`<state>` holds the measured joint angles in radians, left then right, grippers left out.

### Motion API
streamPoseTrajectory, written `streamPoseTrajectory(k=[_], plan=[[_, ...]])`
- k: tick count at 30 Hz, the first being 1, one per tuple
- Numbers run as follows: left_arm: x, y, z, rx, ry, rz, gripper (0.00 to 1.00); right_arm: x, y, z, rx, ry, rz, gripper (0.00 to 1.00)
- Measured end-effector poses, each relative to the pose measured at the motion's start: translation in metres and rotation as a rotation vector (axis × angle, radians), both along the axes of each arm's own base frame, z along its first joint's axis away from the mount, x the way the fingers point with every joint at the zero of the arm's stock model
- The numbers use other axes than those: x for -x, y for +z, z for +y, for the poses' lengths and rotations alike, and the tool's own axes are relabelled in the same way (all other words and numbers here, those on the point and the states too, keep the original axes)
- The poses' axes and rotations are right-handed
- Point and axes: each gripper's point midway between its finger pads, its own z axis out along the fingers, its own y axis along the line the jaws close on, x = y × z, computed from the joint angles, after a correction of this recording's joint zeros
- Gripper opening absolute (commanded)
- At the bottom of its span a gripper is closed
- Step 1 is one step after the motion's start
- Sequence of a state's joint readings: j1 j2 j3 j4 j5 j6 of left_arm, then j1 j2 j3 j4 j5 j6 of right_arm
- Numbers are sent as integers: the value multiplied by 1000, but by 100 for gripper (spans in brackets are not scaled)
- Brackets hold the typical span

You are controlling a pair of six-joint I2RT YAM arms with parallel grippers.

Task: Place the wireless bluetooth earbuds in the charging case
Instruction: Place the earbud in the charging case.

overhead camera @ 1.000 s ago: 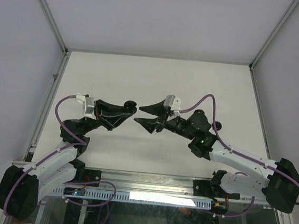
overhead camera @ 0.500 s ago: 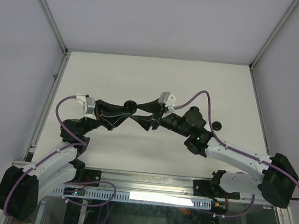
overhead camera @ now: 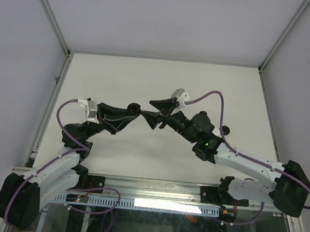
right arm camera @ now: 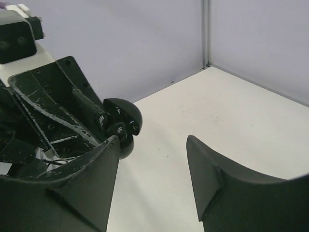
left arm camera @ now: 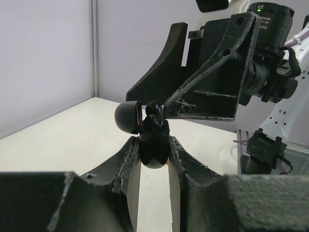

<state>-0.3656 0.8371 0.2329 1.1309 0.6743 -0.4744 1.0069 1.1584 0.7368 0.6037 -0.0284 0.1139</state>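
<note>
Charging case (left arm camera: 154,147) — pinched in left hand (left arm camera: 153,139) — sits just beside spread right hand (right arm camera: 152,140)

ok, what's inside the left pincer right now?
A black charging case, clamped in the left pincer, its lid flipped open. A small dark lump sits at its mouth, maybe an earbud. The sockets inside are hidden in every view.
</note>
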Motion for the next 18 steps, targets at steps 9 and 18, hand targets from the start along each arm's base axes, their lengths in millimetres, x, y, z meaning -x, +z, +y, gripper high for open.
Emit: streamPoseTrajectory(k=[9, 18], plan=[[2, 0, -1, -4, -9, -5, 11, -8, -6, -8, 23, -46, 23, 60], [5, -1, -3, -12, -31, -11, 11, -12, -12, -36, 84, -69, 61, 61]])
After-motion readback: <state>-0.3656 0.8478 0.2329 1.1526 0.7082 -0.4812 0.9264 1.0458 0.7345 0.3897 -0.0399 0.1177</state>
